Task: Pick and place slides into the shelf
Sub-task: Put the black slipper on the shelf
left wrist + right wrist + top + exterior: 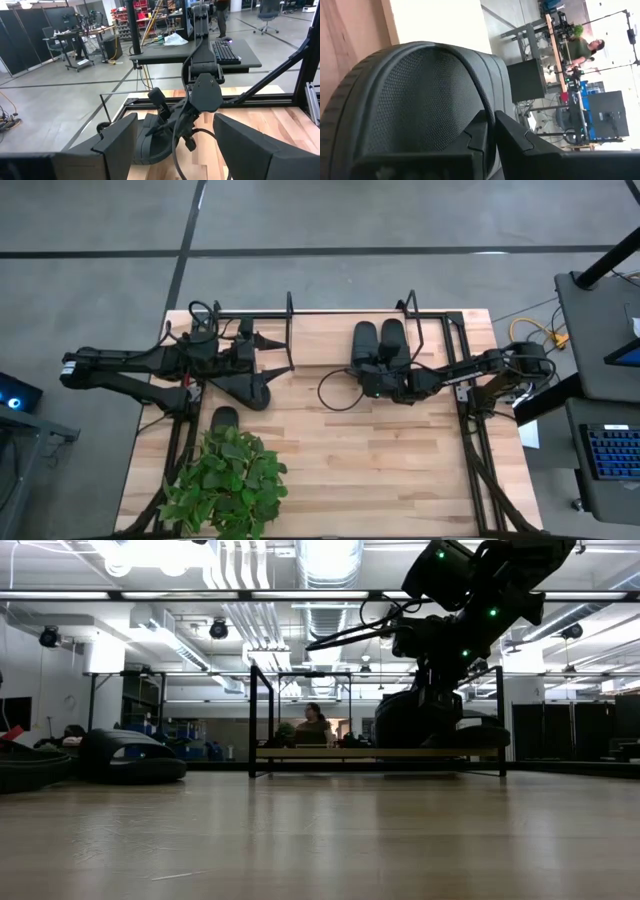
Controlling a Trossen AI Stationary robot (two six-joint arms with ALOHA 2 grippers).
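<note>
On the shelf (300,311) at the far edge of the table (380,470), two slides (378,343) already lie side by side in its right half, and the right hand (382,380) sits at their near ends; in the right wrist view its fingers (492,135) are closed together against the rim of a slide's sole, with nothing held between them. The left half of the shelf looks bare. A third slide (244,388) lies on the table near the shelf's left end, under the left hand (262,345), whose fingers (120,142) are spread apart and hold nothing. A fourth slide (224,418) lies nearer the front of the table, touching the leafy green plant (225,480). By this layout the job is about half done: two slides shelved, two left on the table. A person (314,724) sits in the room well beyond the shelf.
</note>
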